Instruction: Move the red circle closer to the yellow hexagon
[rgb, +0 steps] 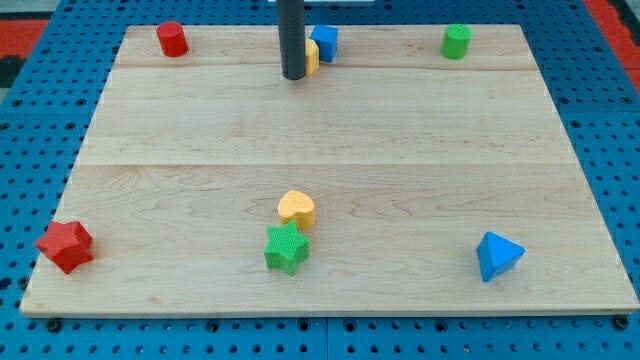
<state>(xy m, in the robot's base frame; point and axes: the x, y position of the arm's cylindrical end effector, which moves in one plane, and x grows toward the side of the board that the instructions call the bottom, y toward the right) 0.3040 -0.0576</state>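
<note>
Beside the yellow block (313, 56), my tip (293, 76).

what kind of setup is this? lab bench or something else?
Probably a robot lab tabletop rig. A pale wooden board lies on a blue perforated base. Small coloured blocks are scattered on the board, such as the red circle and green star. My tip is at the view's top, beside a yellow block.

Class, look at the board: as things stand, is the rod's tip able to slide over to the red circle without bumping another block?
Probably yes. My tip sits beside the yellow block, and bare board lies between it and the red circle toward the view's left. The blue block is on the other side.
</note>
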